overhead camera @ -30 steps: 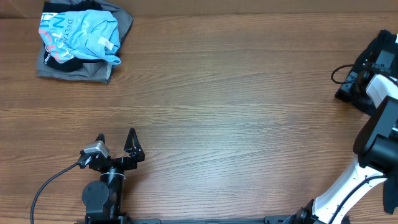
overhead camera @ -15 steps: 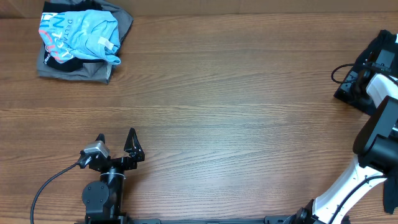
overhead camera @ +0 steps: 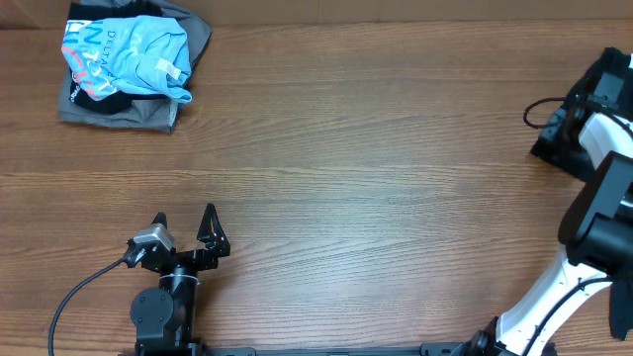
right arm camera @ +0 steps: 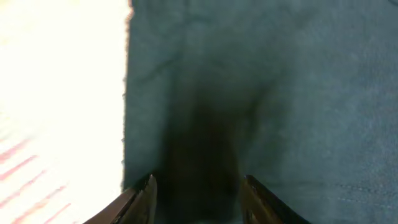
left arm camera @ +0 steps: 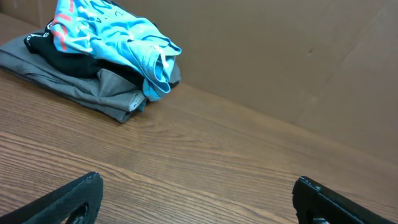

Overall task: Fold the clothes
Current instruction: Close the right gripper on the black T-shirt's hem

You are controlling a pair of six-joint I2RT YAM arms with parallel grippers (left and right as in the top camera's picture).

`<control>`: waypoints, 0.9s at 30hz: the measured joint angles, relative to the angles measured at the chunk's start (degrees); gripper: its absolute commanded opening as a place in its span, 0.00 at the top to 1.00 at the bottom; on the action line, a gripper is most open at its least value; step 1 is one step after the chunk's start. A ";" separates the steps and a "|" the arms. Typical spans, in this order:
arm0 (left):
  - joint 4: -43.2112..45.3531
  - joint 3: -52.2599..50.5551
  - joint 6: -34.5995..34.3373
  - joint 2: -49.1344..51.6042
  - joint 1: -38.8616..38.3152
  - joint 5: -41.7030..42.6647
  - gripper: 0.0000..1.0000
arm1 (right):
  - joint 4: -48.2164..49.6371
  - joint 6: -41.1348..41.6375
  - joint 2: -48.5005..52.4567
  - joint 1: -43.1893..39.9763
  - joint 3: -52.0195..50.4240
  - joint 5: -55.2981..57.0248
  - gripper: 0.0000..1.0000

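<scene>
- The step in hand, as I judge it, is the very first one: fetching the garment, since nothing lies spread on the brown wooden desk for folding yet.
- The right gripper is at the right edge of the desk, with its nose very close to a dark cloth.
- Its two fingers stand a little apart, and a darker ridge of cloth rises between them. I cannot tell if they already pinch it.
- This cloth, the plain black short-sleeved T-shirt of soft fabric, fills about the right two thirds of the right wrist view. It looks matte, lightly wrinkled, and a stitched hem line runs in the lower right.
- In the overhead view I cannot separate the T-shirt from the black arm parts there.
- The left gripper waits near the front edge, toward the left corner. Its fingers are wide apart and hold nothing.
- The next move probably needs a firm pinch, then a pull toward the middle of the desk, so that both arms can flatten the shirt.
- The light blue printed shirt lies on the grey folded garment in the far left corner, well apart.
</scene>
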 measured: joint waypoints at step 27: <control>0.00 0.00 0.00 0.00 0.00 0.00 0.00 | -2.23 -1.27 0.00 1.31 0.37 1.75 0.56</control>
